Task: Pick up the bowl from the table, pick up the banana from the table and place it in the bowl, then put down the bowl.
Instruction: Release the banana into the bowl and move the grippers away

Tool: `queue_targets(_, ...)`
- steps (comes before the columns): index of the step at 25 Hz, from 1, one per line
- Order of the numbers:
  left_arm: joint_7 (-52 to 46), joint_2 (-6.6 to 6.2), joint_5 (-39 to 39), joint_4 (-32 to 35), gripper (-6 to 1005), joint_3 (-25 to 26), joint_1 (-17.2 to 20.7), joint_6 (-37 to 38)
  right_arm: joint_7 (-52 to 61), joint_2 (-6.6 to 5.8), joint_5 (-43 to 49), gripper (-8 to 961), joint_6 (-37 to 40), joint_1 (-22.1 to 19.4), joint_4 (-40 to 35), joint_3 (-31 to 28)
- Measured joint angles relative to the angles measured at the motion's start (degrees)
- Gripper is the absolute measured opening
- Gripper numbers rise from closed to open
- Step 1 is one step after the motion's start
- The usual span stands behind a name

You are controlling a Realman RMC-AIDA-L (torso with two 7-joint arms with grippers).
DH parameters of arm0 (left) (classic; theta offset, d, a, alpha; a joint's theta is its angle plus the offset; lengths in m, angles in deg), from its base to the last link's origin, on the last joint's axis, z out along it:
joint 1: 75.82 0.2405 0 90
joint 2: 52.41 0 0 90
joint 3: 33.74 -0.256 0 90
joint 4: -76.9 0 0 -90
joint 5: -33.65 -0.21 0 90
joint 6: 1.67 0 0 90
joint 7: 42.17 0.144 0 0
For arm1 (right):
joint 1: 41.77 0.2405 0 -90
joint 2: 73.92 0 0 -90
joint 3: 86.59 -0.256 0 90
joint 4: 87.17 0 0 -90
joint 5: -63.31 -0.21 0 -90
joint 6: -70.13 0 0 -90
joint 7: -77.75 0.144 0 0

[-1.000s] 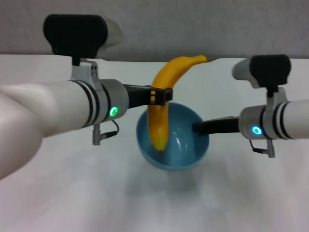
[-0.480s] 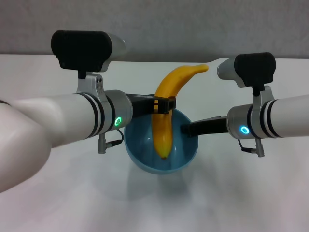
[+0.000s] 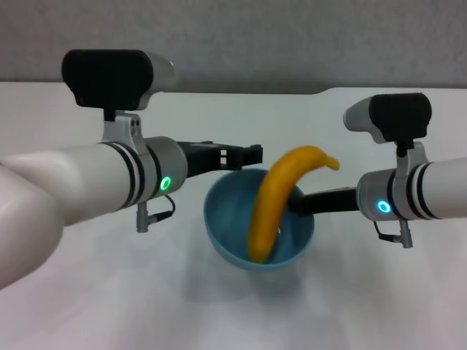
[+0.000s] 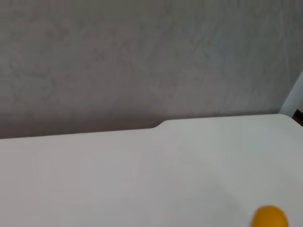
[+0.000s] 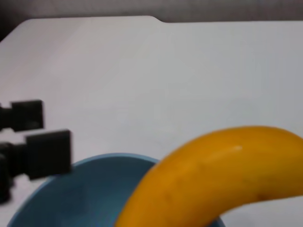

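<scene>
Nearest, lower centre of head view: bowl [image 3: 259,230] held above the table [image 3: 219,313], R gripper [image 3: 295,205] clamped on its right rim. Banana [image 3: 276,200] is inside, long axis leaning up toward frame right, tip over the rim by R gripper. L gripper [image 3: 248,154] sits upper left of bowl, fingers apart, holding nothing. Next move, likely: lower bowl; bare tabletop below, far notch well apart.
</scene>
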Motion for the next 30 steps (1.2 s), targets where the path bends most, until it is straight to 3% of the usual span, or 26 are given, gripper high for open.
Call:
queue_targets(6,0.0,-0.03,-3.81,-1.62,884,3.03,2.86,0.18,-0.14,-0.16,0.42,37,0.06,-0.52,-1.6,-0.91)
queue_targets(16,0.0,0.19,-12.09,-0.56,893,10.41,5.76,2.12,-0.88,-0.52,4.89,39,-1.64,0.55,-3.19,-5.69)
queue_targets(21,0.0,0.31,-17.79,4.13,893,12.01,5.61,1.27,-0.89,-0.51,8.41,40,-2.37,3.4,-5.55,-8.89)
queue_targets(25,-0.08,0.41,-18.11,7.84,894,13.41,4.85,1.32,-0.89,-0.34,8.49,41,-2.27,6.37,-8.6,-9.47)
queue_targets(30,-0.45,0.48,-18.03,8.89,894,13.72,4.83,0.64,-0.89,0.12,8.05,42,-1.71,7.23,-9.03,-7.99)
